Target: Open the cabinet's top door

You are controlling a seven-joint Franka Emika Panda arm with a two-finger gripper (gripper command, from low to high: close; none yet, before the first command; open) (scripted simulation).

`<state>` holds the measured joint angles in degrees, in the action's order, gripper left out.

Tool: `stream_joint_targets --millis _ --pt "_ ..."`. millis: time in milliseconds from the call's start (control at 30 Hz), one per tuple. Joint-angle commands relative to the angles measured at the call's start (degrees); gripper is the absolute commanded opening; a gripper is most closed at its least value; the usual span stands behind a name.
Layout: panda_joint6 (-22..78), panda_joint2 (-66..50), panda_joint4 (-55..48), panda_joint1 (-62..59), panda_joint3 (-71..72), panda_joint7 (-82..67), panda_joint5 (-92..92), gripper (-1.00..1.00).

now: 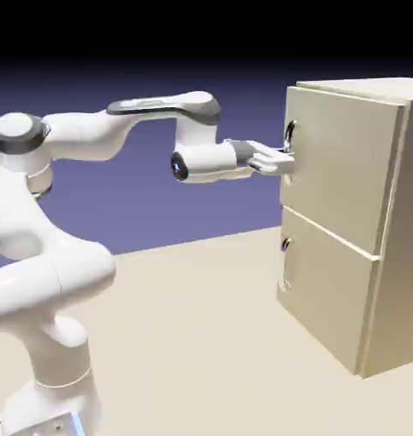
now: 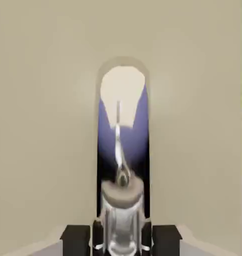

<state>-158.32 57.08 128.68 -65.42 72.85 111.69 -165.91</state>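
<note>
The tall beige cabinet point(image 1: 398, 247) stands at the exterior view's right. Its top door point(image 1: 341, 170) lies flush with the front. A curved silver handle point(image 1: 289, 134) sits near the door's left edge. My gripper point(image 1: 286, 159) reaches in level from the left and is shut on the lower part of that handle. In the hand view the mirror-like handle point(image 2: 121, 150) runs up the middle in front of the beige top door point(image 2: 43, 125). It fills the gap in my gripper point(image 2: 121, 240), with the dark fingertips point(image 2: 75, 240) pressed close on either side.
Below the top door is the shorter lower door point(image 1: 329, 294) with its own small handle point(image 1: 285, 246). The cabinet rests on the beige table point(image 1: 201, 341). My arm's base rises at the lower left.
</note>
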Motion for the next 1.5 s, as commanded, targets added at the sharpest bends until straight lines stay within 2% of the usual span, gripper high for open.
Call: stream_joint_targets --millis 0,367,733,1100,1467 --pt "1.22 -1.73 1.56 2.09 -1.40 -2.20 -0.08 -1.00" --pt "5.69 -18.80 10.10 24.93 -20.42 -24.65 -0.09 -1.00" --pt "5.13 -26.45 12.77 47.75 -42.12 -39.15 -0.31 -1.00" --pt "13.85 -17.27 24.71 59.25 -58.28 -21.48 26.82 -1.00" --pt "27.53 -9.43 32.61 61.01 -73.50 -8.69 54.24 -1.00"
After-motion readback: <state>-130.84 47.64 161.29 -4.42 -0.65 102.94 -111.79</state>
